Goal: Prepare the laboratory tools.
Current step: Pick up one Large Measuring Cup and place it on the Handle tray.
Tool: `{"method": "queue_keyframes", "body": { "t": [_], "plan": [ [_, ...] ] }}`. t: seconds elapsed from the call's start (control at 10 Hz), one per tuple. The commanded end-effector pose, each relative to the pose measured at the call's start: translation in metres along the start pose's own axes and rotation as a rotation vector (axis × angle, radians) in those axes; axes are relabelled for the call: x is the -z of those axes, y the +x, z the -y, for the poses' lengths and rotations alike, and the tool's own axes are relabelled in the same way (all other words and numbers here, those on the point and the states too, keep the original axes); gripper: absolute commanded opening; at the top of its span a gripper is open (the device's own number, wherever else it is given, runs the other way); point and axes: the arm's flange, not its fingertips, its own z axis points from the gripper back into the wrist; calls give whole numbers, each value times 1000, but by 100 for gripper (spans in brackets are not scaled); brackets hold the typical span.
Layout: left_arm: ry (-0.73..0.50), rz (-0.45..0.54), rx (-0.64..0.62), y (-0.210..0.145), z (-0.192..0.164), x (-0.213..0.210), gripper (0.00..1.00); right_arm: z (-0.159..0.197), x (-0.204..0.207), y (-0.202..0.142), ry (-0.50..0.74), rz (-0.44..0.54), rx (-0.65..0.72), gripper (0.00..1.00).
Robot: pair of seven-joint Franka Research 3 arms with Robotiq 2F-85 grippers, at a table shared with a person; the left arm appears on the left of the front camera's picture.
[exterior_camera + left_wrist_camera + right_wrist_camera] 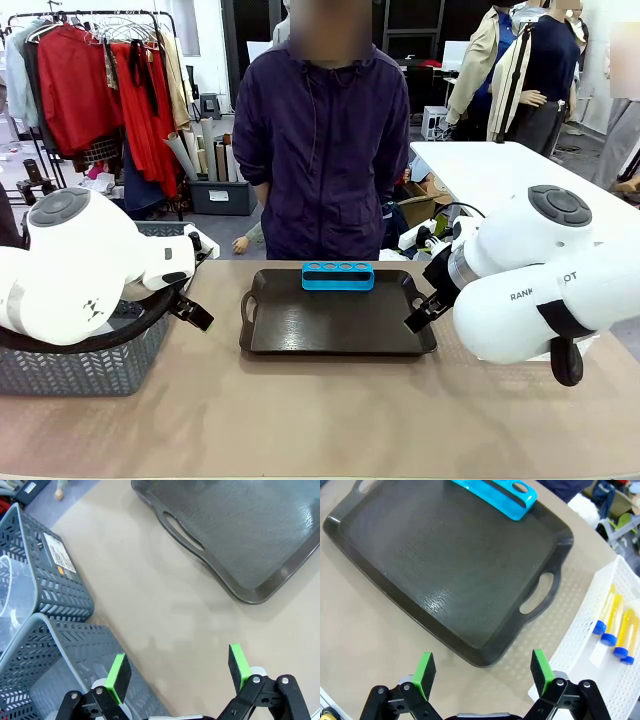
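Note:
A small blue rack (338, 275) with empty holes stands at the far edge of the dark tray (300, 330). In the right wrist view, the rack (496, 493) sits at the tray's top rim. Yellow-liquid test tubes (614, 625) with blue caps lie in a white lattice basket (580, 660) to the right of the tray. A clear plastic beaker (11, 587) sits in a grey mesh basket (62, 580). My left gripper (178, 672) hangs open over bare table beside the baskets. My right gripper (482, 672) is open above the tray's near corner, holding nothing.
A person in a dark jacket (320, 140) stands at the far side behind the tray. A second grey mesh basket (55, 655) lies just under my left gripper. The tray's handle (182, 530) faces the left arm. Bare table spreads in front of the tray.

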Motion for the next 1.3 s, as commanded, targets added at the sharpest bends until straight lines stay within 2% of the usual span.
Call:
{"method": "queue_keyframes", "body": {
  "t": [0.0,0.8,1.2],
  "plan": [
    [0,0,0,0,0,0,100,0,0,0,0,0,1,100],
    [0,0,0,0,0,0,100,0,0,0,0,0,0,100],
    [21,66,90,-4,11,-26,100,-5,-31,-19,-77,-145,-72,100]
  ]
}}
